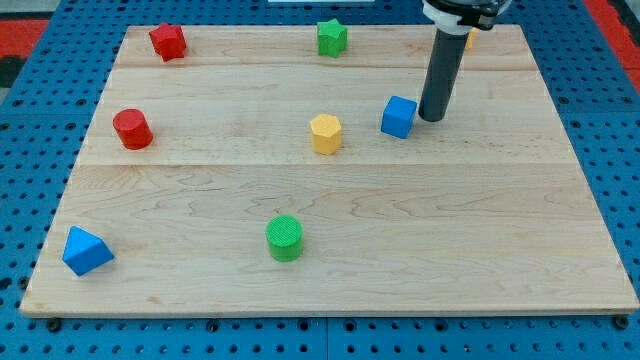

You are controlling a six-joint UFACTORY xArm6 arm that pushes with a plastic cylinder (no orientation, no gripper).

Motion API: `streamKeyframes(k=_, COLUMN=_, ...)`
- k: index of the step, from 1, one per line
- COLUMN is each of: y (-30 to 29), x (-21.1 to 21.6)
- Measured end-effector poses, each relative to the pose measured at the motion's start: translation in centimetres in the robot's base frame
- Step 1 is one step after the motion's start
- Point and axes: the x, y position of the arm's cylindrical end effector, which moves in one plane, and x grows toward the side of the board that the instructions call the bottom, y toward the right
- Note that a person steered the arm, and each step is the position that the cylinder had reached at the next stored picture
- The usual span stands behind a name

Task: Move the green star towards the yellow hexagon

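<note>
Contact with the green star (332, 37) had not been made: it sat near the board's top edge, while my tip (432, 118) rested just right of the blue cube (399, 116). No claw was fitted, only a rod. The tip would best be carried above the star, then pushed down toward the yellow hexagon (326, 133) at the board's middle.
</note>
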Motion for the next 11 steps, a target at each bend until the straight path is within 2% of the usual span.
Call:
streamKeyframes(k=1, y=-3.3, x=-0.3)
streamKeyframes(k=2, y=-3.5, x=-3.9)
streamKeyframes(k=3, y=-3.5, x=-11.9)
streamKeyframes(k=4, y=-7.4, x=-16.5)
streamKeyframes(k=5, y=-16.3, x=-16.6)
streamKeyframes(k=6, y=-19.1, x=-15.1)
streamKeyframes(k=7, y=-15.4, x=-10.8)
streamKeyframes(k=8, y=-12.6, x=-8.9)
streamKeyframes(k=9, y=-11.3, x=-12.5)
streamKeyframes(k=10, y=-7.3, x=-8.0)
streamKeyframes(k=11, y=-9.2, x=-3.5)
